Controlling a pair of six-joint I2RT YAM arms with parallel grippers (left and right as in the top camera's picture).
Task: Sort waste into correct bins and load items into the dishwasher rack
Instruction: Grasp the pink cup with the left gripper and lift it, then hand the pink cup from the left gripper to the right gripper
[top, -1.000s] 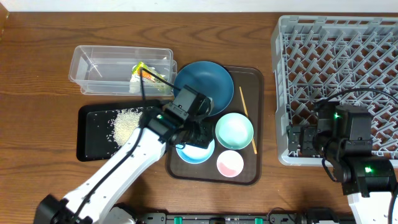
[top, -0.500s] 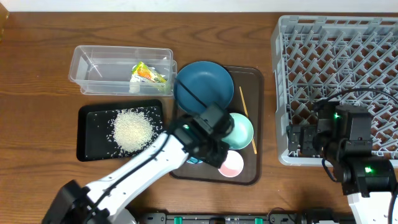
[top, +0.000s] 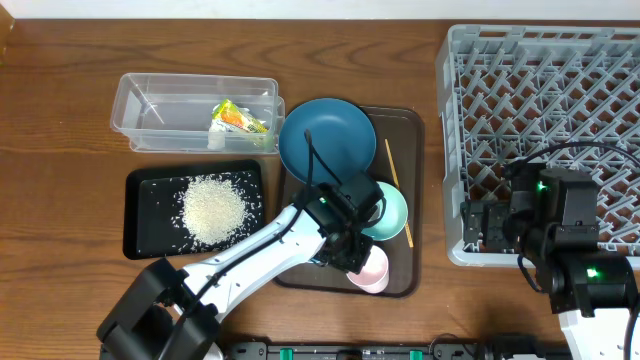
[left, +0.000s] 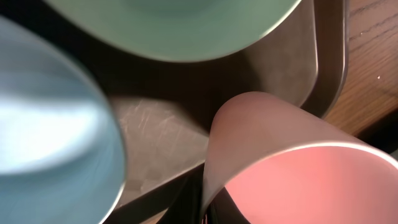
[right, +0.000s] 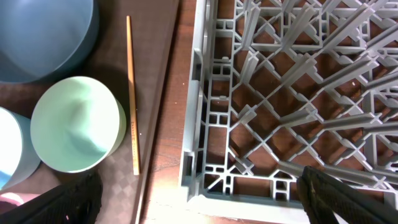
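My left gripper (top: 358, 262) is down on the pink cup (top: 374, 270) at the front of the brown tray. In the left wrist view its fingers pinch the cup wall (left: 249, 137), one inside and one outside. The mint-green bowl (top: 393, 208) and the white blue-rimmed bowl (left: 50, 137) stand right beside it. The dark blue bowl (top: 325, 140) and the wooden stick (top: 396, 190) also lie on the tray. My right gripper (right: 208, 208) is open and empty above the near-left corner of the grey rack (top: 540, 100). The snack wrapper (top: 237, 120) lies in the clear tub (top: 150, 130). The rice (top: 213, 207) lies on the black tray (top: 145, 235).
The brown serving tray (top: 412, 130) lies between the bins and the rack. My left arm crosses its front-left corner and hides most of the white bowl in the overhead view. A strip of bare wood separates the tray from the rack.
My left gripper has swung right and forward, from beside the dark blue bowl down onto the pink cup. The right arm has not moved.
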